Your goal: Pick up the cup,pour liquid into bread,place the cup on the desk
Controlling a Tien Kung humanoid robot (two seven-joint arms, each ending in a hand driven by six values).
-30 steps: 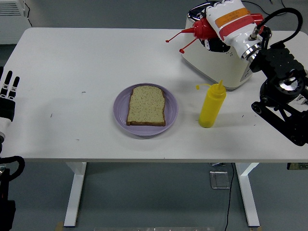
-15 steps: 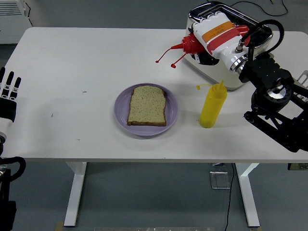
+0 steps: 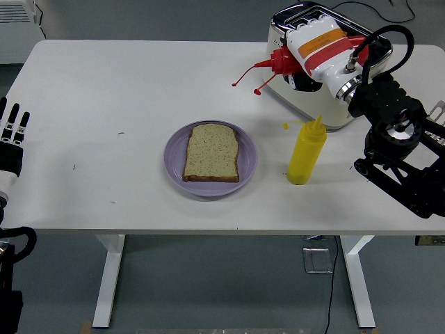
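Note:
My right hand point(image 3: 314, 43), white with orange and red bands, is shut on a red squeeze bottle point(image 3: 281, 61) held in the air in front of the toaster. The bottle lies nearly level, its nozzle and dangling cap pointing left and slightly down. This bottle is the cup to pour from. A slice of seeded bread point(image 3: 211, 152) lies on a purple plate point(image 3: 174, 164) at the table's middle, slightly left of and below the nozzle tip. My left hand point(image 3: 12, 136) rests at the left edge with its fingers straight and holding nothing.
A yellow squeeze bottle point(image 3: 306, 154) stands upright just right of the plate. A cream and chrome toaster point(image 3: 328, 106) sits at the back right, behind my right hand. The black right arm point(image 3: 396, 139) takes up the table's right edge.
My right hand swung the red bottle left and lower over the first half second, then drew back slightly to the right. Bread, plate and yellow bottle have not moved.

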